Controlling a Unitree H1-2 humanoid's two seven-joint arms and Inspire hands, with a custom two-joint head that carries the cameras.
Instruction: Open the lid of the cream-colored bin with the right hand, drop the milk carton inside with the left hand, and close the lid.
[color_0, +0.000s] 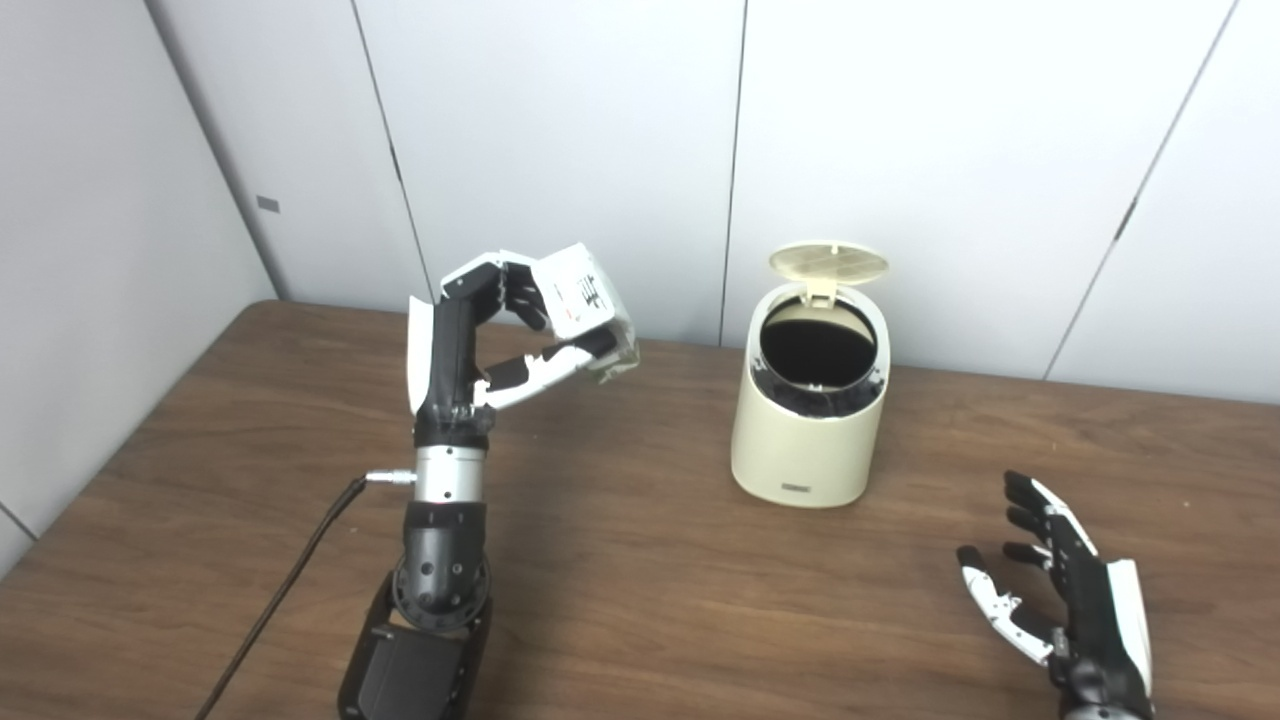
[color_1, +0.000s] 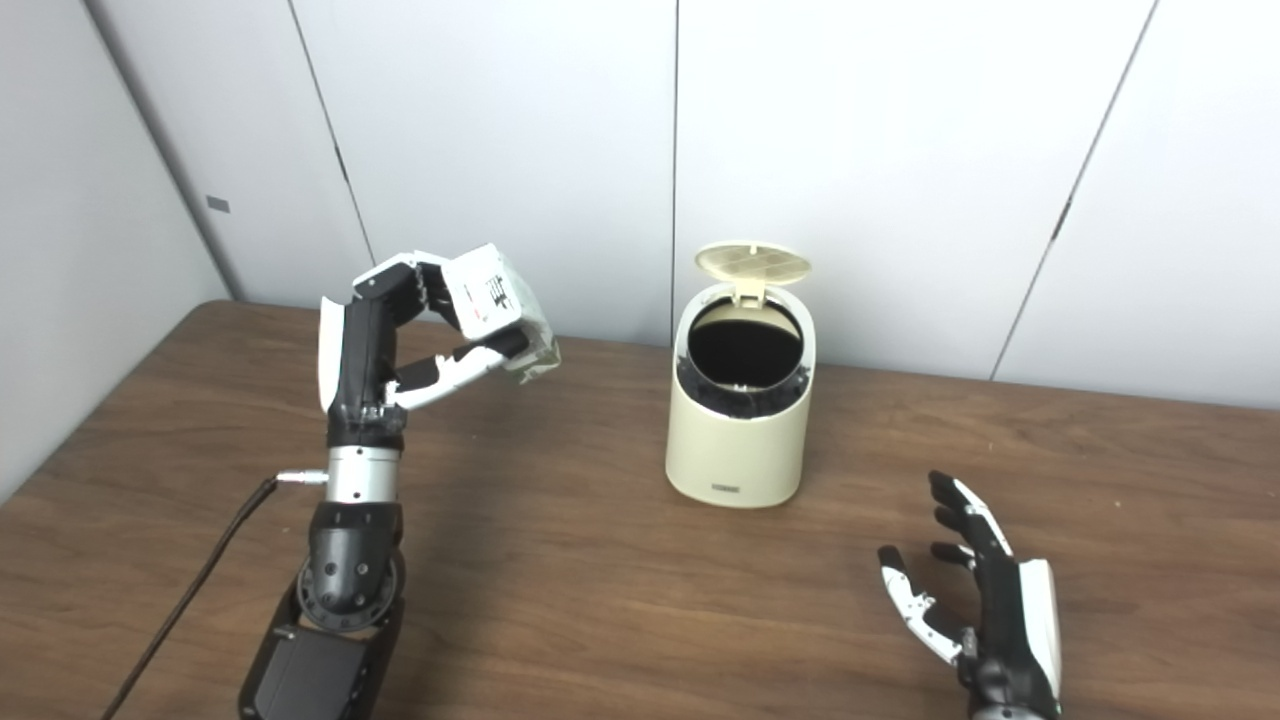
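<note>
A wooden table (color_0: 640, 560) with dark brown grain fills the lower part of the view, its far edge set against the wall. Behind it stand pale grey-white wall panels (color_0: 560, 150) divided by thin dark seams — some upright, some slanting. A small grey plate (color_0: 268, 203) sits on the left panel. The light is soft and even — shadows are faint.

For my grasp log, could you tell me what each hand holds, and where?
Left hand grips the milk carton by its sides, fingers above, thumb below. Right hand is open, holding nothing.
</note>
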